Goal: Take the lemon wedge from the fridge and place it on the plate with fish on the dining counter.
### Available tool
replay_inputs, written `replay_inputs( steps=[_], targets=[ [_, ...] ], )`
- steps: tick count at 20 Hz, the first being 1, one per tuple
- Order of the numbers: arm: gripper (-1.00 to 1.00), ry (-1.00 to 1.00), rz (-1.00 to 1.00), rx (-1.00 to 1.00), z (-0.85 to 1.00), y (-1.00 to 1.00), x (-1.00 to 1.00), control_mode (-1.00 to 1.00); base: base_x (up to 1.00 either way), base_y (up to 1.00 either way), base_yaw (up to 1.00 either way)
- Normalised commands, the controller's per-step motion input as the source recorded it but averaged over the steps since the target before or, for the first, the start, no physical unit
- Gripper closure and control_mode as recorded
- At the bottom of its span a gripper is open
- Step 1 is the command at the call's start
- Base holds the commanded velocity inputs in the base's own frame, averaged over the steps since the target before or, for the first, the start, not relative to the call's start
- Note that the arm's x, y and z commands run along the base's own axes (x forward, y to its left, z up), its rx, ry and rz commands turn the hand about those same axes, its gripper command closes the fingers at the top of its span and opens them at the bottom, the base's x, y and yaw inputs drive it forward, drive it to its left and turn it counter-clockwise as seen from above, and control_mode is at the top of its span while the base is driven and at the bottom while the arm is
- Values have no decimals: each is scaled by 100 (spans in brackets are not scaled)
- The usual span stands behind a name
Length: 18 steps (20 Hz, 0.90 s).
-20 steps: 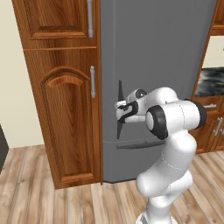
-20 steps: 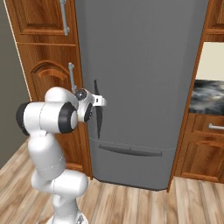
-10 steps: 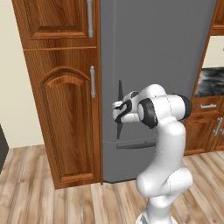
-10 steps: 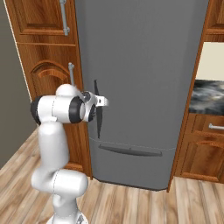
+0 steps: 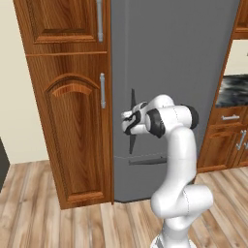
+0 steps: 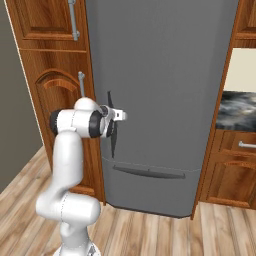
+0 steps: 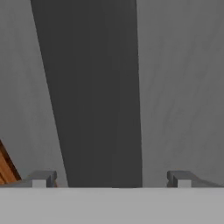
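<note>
A tall plain grey fridge [image 5: 174,72] stands closed between brown wooden cupboards [image 5: 72,121], its doors blank, with no brand, label or writing to read on them. Because the doors are shut, nothing of what is inside can be seen, and the lemon wedge cannot be made out anywhere.

A white robot arm with dark joints [image 5: 177,160] reaches toward the fridge's slim dark curved handle [image 5: 132,121], which sits at about 9 o'clock on the grey front in the left base view. The two-finger gripper [image 7: 111,178] is spread wide, one fingertip [image 7: 42,178] at 8 o'clock and the other at 4 o'clock in the hand view, with the dark handle [image 7: 94,92] running up between them. Whether the fingers touch the handle cannot be told.

At 3 o'clock, a dark veined countertop [image 6: 237,110] sits on wooden drawers with silver pulls [image 6: 245,145].
</note>
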Motion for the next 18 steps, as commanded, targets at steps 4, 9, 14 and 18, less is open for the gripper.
replay_inputs(
  steps=[4,9,14,18],
  targets=[
    [-100,0,0,0,-17,-3,72,-100,0,0,0],
    [100,0,0,-1,-18,-2,59,-100,0,0,0],
    [100,0,0,-1,-4,0,9,-100,0,0,0],
    [100,-4,-8,0,0,-1,-57,-100,0,0,0]
  ],
)
